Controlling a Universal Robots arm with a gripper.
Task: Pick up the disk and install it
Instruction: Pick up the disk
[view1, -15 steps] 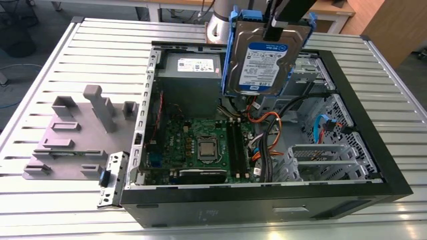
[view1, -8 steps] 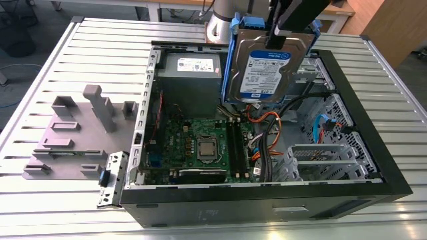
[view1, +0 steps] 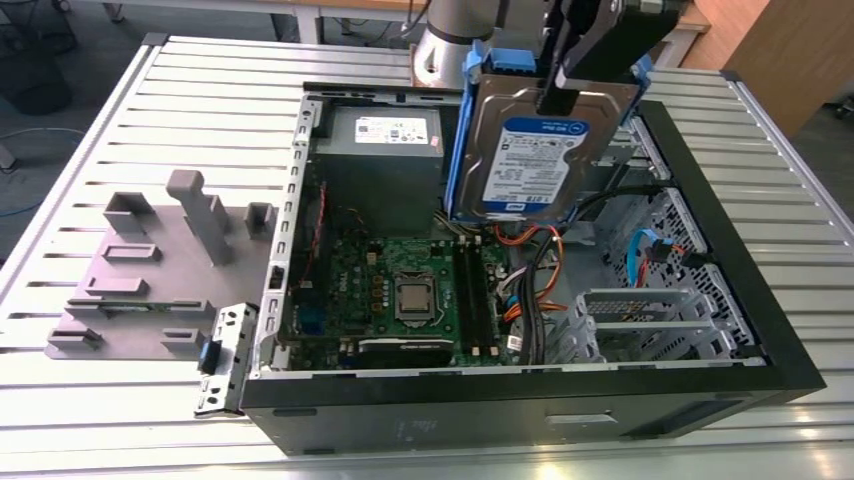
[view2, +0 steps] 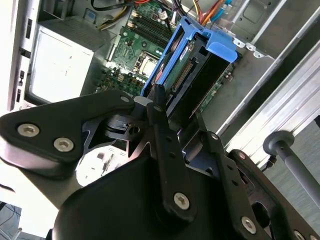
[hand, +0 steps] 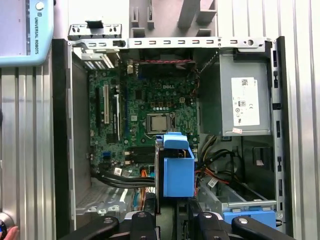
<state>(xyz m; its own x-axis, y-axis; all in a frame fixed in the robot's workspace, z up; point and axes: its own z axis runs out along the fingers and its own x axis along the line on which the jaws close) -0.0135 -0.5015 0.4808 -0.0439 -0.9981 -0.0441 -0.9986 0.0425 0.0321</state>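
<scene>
Clamping the disk (view1: 531, 160) between its two black fingers, the gripper (view1: 550, 98) is closed on the upper end of the drive, one finger lying on the labelled face in the exterior view; in the second wrist view the fingers (view2: 159, 107) press both flat sides just behind the blue frame. The disk hangs on edge, nearly upright, in the air above the inside of the computer case (view1: 534, 405), whose side panel is off. Its lower end sits over the orange and black cables (view1: 541, 250) beside the circuit board (view1: 387, 265), with the processor (view1: 414, 297) nearby. The grey power supply (view1: 387, 145) stands just beside the disk, toward the exterior view's left. A metal drive cage (view1: 641, 320) lies toward the exterior view's right. Another blue carrier (hand: 248, 218) rests at the case edge in the first wrist view. The case stands on a slatted metal table (view1: 200, 110), near a grey fixture block (view1: 147, 270)
</scene>
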